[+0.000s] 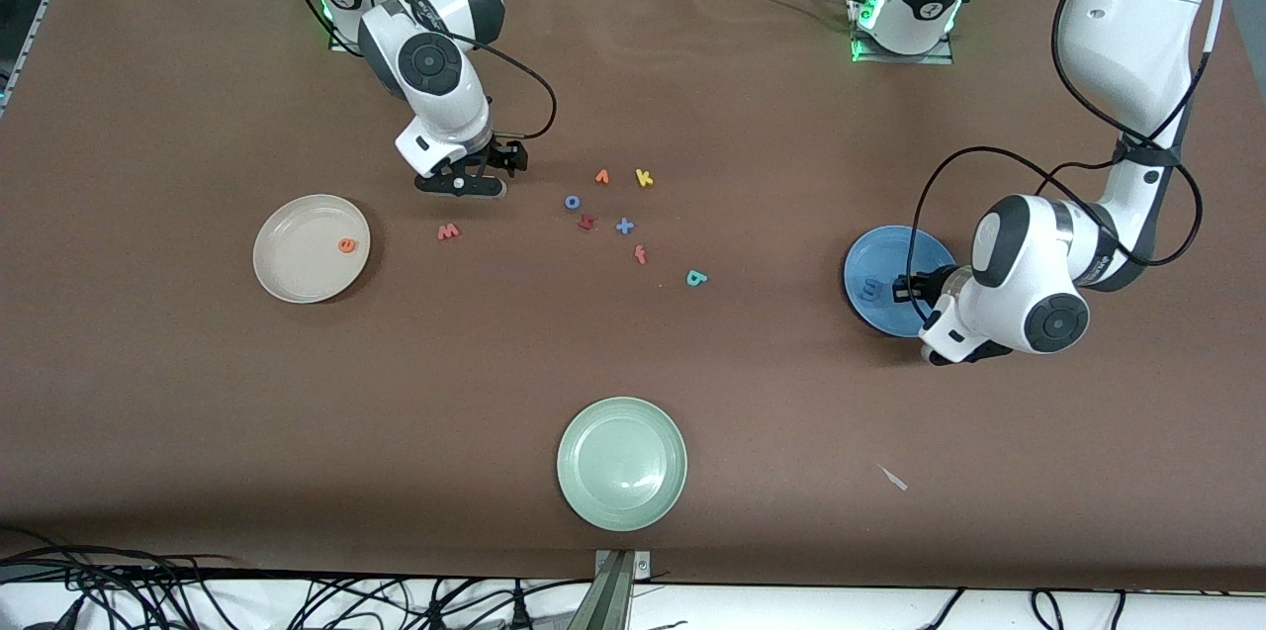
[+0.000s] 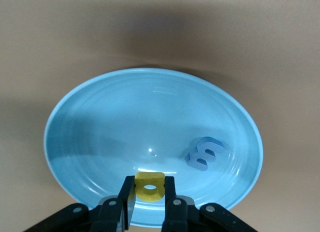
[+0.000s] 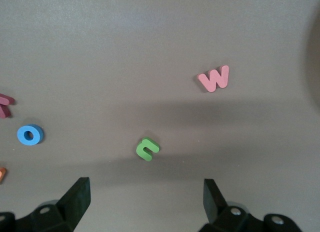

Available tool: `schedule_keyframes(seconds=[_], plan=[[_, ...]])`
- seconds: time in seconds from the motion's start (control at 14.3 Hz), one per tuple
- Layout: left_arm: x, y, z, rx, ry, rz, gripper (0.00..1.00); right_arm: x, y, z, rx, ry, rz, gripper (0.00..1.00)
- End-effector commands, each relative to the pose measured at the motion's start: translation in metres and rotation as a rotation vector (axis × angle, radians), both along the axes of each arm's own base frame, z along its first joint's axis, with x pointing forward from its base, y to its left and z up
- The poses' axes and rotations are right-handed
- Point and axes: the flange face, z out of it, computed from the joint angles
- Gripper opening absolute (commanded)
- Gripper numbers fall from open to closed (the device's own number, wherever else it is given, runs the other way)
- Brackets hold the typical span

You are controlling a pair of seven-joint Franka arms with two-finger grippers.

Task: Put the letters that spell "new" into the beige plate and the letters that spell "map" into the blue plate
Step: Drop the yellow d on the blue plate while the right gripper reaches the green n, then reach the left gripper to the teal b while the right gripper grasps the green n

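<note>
We take the blue plate (image 2: 90, 117) at the left arm's end of the table as our landmark. Over it hangs our left gripper (image 2: 149, 192), its fingers clamped on the yellow p (image 2: 149, 186), which is held just above the plate's rim. The blue m (image 2: 204, 153) already lies inside the plate. The teal a (image 1: 696, 278) lies on the table well apart from the blue plate, toward the right arm's end. Farther that way sits the pinkish-red w (image 1: 448, 231), and farther still the beige plate (image 1: 297, 284) with the orange e (image 1: 346, 244) in it. Our right gripper (image 3: 145, 197) hovers over the table with its jaws spread wide and empty, above the green n (image 3: 147, 148), well apart from the blue plate.
</note>
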Motion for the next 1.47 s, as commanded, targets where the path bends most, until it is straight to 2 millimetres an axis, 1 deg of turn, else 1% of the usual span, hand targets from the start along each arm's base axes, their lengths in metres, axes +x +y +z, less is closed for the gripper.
schedule_keyframes(seconds=[0.0, 0.07, 0.21, 0.28, 0.35, 0.42, 0.49, 0.56, 0.63, 0.77, 0.84, 0.91, 0.98, 1.05, 1.12, 1.19, 1.26, 1.33, 1.4], plan=[[0.005, 0.010, 0.009, -0.021, -0.020, -0.050, 0.80, -0.005, -0.003, 0.001, 0.020, 0.003, 0.060, 1.00], [0.009, 0.008, 0.020, -0.023, -0.030, -0.049, 1.00, -0.006, -0.004, 0.000, 0.019, 0.009, 0.080, 1.00], [0.012, -0.013, 0.055, -0.020, -0.027, -0.072, 1.00, -0.006, -0.004, -0.004, 0.019, 0.020, 0.114, 1.00], [0.018, -0.027, 0.070, -0.029, -0.042, -0.090, 1.00, -0.007, -0.004, -0.007, 0.017, 0.026, 0.116, 1.00], [0.020, -0.033, 0.079, -0.031, -0.041, -0.096, 1.00, -0.007, -0.004, -0.007, 0.017, 0.026, 0.116, 1.00], [0.024, -0.035, 0.089, -0.030, -0.047, -0.088, 1.00, -0.007, -0.004, -0.006, 0.019, 0.024, 0.121, 1.00], [0.029, -0.034, 0.092, -0.033, -0.056, -0.086, 1.00, -0.007, -0.005, -0.006, 0.021, 0.027, 0.140, 1.00], [0.029, -0.035, 0.091, -0.032, -0.056, -0.084, 1.00, -0.010, -0.006, -0.012, 0.021, 0.034, 0.162, 1.00], [0.029, -0.041, 0.093, -0.034, -0.057, -0.091, 1.00, -0.011, -0.007, -0.017, 0.024, 0.039, 0.181, 1.00], [0.025, -0.071, 0.095, -0.015, -0.061, -0.089, 1.00, -0.009, -0.005, -0.024, 0.043, 0.040, 0.270, 1.00], [0.021, -0.090, 0.093, -0.022, -0.054, -0.076, 1.00, -0.009, -0.005, -0.027, 0.052, 0.043, 0.331, 1.00], [0.015, -0.115, 0.086, -0.056, -0.030, -0.031, 1.00, -0.009, -0.004, -0.027, 0.061, 0.045, 0.391, 1.00], [0.012, -0.133, 0.076, -0.078, -0.009, 0.034, 1.00, -0.009, -0.005, -0.028, 0.069, 0.051, 0.459, 1.00], [0.014, -0.146, 0.071, -0.074, -0.033, 0.083, 1.00, -0.009, -0.004, -0.028, 0.083, 0.055, 0.565, 1.00], [0.010, -0.162, 0.063, -0.062, -0.046, 0.116, 1.00, -0.008, -0.003, -0.028, 0.097, 0.053, 0.663, 1.00], [0.003, -0.179, 0.052, -0.043, -0.034, 0.139, 1.00, -0.009, -0.003, -0.028, 0.102, 0.054, 0.701, 1.00], [-0.001, -0.195, 0.047, -0.018, -0.034, 0.184, 1.00, -0.010, -0.002, -0.030, 0.106, 0.051, 0.726, 1.00], [-0.006, -0.217, 0.046, 0.003, -0.055, 0.232, 1.00, -0.013, -0.004, -0.034, 0.114, 0.032, 0.737, 1.00], [-0.012, -0.236, 0.039, 0.016, -0.065, 0.258, 1.00, -0.017, -0.005, -0.040, 0.124, 0.011, 0.762, 1.00]])
